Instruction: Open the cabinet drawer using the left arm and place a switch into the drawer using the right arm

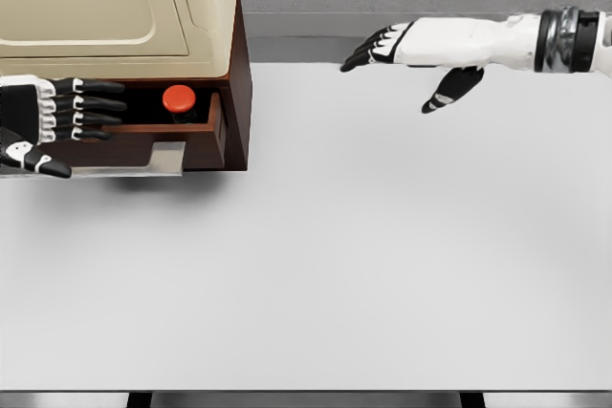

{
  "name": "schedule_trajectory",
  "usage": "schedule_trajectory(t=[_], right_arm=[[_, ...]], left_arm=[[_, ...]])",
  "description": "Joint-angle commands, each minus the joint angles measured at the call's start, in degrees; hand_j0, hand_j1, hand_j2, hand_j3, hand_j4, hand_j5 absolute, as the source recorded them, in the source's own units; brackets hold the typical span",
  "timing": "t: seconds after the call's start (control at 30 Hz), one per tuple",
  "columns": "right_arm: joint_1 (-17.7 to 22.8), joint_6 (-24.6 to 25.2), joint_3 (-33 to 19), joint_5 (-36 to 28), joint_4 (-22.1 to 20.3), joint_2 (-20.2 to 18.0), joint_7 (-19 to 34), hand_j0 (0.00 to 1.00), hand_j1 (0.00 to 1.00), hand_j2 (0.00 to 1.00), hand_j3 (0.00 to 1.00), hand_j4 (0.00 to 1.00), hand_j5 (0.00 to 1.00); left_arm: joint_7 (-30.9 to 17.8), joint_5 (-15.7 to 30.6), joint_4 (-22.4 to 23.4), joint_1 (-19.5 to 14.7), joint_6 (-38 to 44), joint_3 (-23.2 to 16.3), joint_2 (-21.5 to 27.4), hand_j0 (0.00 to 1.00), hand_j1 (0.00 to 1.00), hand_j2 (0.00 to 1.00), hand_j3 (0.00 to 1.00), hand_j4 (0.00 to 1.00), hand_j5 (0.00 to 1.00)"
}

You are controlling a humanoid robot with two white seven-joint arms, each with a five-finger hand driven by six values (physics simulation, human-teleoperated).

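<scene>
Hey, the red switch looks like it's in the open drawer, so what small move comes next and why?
Probably draw the right hand back a little further toward its side. The switch already sits inside the open drawer, and the right hand hangs open over the table, holding nothing. The left hand is open at the drawer front.

A big white table (316,265) fills most of the view. Its top is smooth and plain. A brown wooden cabinet (234,93) with a cream top sits on the table at the far left corner. Its drawer (153,145) is pulled out toward the front, just over the table top. The cabinet makes a soft dark shadow on the white top below it.
</scene>
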Motion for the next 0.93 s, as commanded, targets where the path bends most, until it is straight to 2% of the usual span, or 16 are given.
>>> schedule_trajectory(t=[0.0,0.07,0.17,0.37,0.4,0.5,0.53,0.57,0.63,0.77,0.9], right_arm=[[0.3,0.2,-2.7,-0.8,-0.1,-3.8,0.0,1.00,1.00,1.00,1.00,1.00,1.00],[2.7,0.2,-2.8,-0.8,-0.1,-4.3,0.0,1.00,1.00,1.00,1.00,1.00,1.00],[4.2,0.2,-2.8,-0.7,-0.2,-5.4,0.0,1.00,1.00,1.00,1.00,1.00,1.00],[5.4,0.2,-4.3,-0.7,0.3,-6.1,0.0,1.00,1.00,1.00,1.00,1.00,1.00],[6.9,0.2,-4.5,-0.7,0.3,-6.1,0.0,1.00,1.00,1.00,1.00,1.00,1.00],[11.3,0.2,-3.9,-0.6,0.4,-6.6,0.0,1.00,1.00,1.00,1.00,1.00,1.00],[11.3,0.2,-4.0,-0.6,0.4,-6.7,0.0,1.00,1.00,1.00,1.00,1.00,1.00],[11.3,0.2,-4.2,-0.6,0.4,-7.1,0.0,1.00,1.00,1.00,1.00,1.00,1.00],[11.3,0.2,-4.5,-0.6,0.9,-7.2,0.0,1.00,1.00,1.00,1.00,1.00,1.00],[11.1,0.2,-4.5,-0.6,1.3,-7.2,0.0,1.00,1.00,1.00,1.00,1.00,1.00],[10.9,0.2,-4.6,-0.6,1.1,-7.0,0.0,1.00,1.00,1.00,1.00,1.00,1.00]], left_arm=[[0.0,0.4,-0.1,0.0,0.0,0.0,-1.4,1.00,1.00,1.00,1.00,1.00,1.00],[0.0,0.4,0.0,-1.3,0.0,0.0,-4.4,1.00,1.00,1.00,1.00,1.00,1.00],[0.0,0.4,-0.1,-4.6,0.0,0.0,-9.0,1.00,1.00,1.00,1.00,1.00,1.00],[0.0,0.4,0.0,-6.1,1.8,-0.1,-9.3,1.00,1.00,1.00,1.00,1.00,1.00],[0.0,0.4,0.0,-6.8,5.7,-0.1,-9.3,1.00,1.00,1.00,1.00,1.00,1.00],[0.0,0.4,0.0,-7.5,6.9,-0.1,-9.0,1.00,1.00,1.00,1.00,1.00,1.00],[0.0,0.4,0.0,-7.5,9.4,-0.1,-9.0,1.00,1.00,1.00,1.00,1.00,1.00],[0.0,0.4,0.0,-9.0,10.7,-0.1,-8.9,1.00,1.00,1.00,1.00,1.00,1.00],[0.0,0.3,0.0,-9.7,10.7,-0.1,-8.6,1.00,1.00,1.00,1.00,1.00,1.00],[0.0,-0.3,0.0,-10.1,-1.0,-0.1,-8.8,1.00,1.00,1.00,1.00,1.00,1.00],[0.0,-0.3,0.0,-9.7,-1.8,-0.2,-9.4,1.00,1.00,1.00,1.00,1.00,1.00]])
